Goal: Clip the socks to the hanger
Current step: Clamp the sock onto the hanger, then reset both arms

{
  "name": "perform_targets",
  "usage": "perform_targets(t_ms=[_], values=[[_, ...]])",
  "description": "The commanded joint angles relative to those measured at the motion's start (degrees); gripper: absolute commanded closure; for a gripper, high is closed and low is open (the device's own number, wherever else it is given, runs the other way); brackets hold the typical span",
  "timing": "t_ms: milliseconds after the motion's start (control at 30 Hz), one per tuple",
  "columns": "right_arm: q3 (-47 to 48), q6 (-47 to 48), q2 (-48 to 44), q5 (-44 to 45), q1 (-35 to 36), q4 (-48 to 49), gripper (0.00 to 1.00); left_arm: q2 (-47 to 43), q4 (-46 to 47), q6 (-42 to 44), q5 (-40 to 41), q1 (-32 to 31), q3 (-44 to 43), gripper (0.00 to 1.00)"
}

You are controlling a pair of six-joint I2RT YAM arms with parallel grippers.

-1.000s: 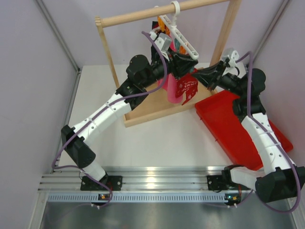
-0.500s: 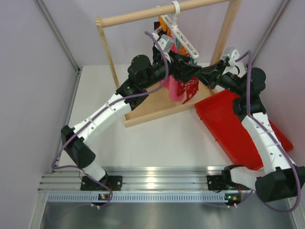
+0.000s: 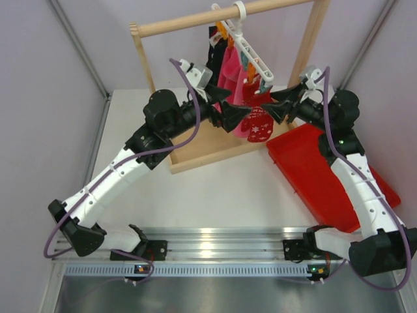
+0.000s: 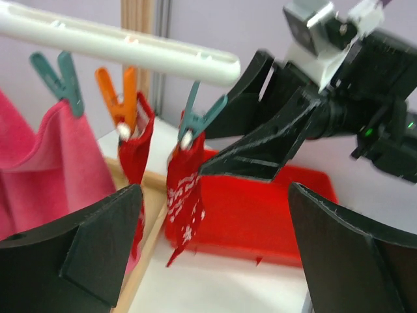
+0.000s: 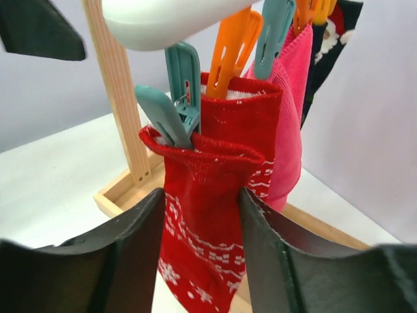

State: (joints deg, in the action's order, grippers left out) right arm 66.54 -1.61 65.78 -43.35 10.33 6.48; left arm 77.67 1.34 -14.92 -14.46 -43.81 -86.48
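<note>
Both socks (image 3: pixel 256 120) hang off hanger (image 5: pixel 163 19) on the wood rail (image 3: pixel 182 21): front sock (image 5: pixel 195 215) pinched at cuff by teal clip (image 5: pixel 176 107), back sock (image 5: pixel 251 117) by orange clip (image 5: pixel 231 52), pink cloth (image 5: pixel 290 98) behind. R gripper (image 5: pixel 202 194) jaws apart, front sock seen btw them, contact can't tell; L gripper (image 4: pixel 215 195) wide apart, holding nothing, just beside. Socks look light, soft, limp knit, grippy not slick, not fragile. If regrip needed, prob take cuff edge, both layers, right under clip; tugging toe end risks pulling it out of clip & swinging hanger, which hangs free
</note>
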Motion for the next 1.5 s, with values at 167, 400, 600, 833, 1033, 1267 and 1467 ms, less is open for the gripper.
perform_targets(t_ms=[167,400,600,833,1033,1267,1467], values=[[2.36,3.08,-3.11,4.33,-0.92,-10.25,0.3,-4.54,-22.5,13.41,0.75,2.06,0.7,0.02],[0.08,7.75,-11.28,9.68,-1.71,-21.94,0.06,-8.05,-37.97,22.48,1.28,7.85,1.14,0.02],[-3.86,10.75,-18.31,13.73,-1.89,-29.59,0.0,-14.73,-40.89,20.11,-4.79,19.45,4.21,0.02],[-7.83,12.15,-26.4,21.02,-2.06,-33.8,0.0,-25.98,-45.19,22.47,-1.82,32.38,10.35,0.02],[-10.73,10.4,-33.15,21.03,-7.6,-36.88,0.0,-29.68,-50.3,22.57,21.02,32.83,13.26,0.02],[-14.86,6.45,-39.23,16.64,-13.48,-37.42,0.0,-34.33,-48.37,22.3,30.99,34.93,18.53,0.02],[-16.01,6.53,-41.08,16.2,-14.81,-37.68,0.0,-37.76,-48.28,20.02,28.17,39.42,21.35,0.02]])
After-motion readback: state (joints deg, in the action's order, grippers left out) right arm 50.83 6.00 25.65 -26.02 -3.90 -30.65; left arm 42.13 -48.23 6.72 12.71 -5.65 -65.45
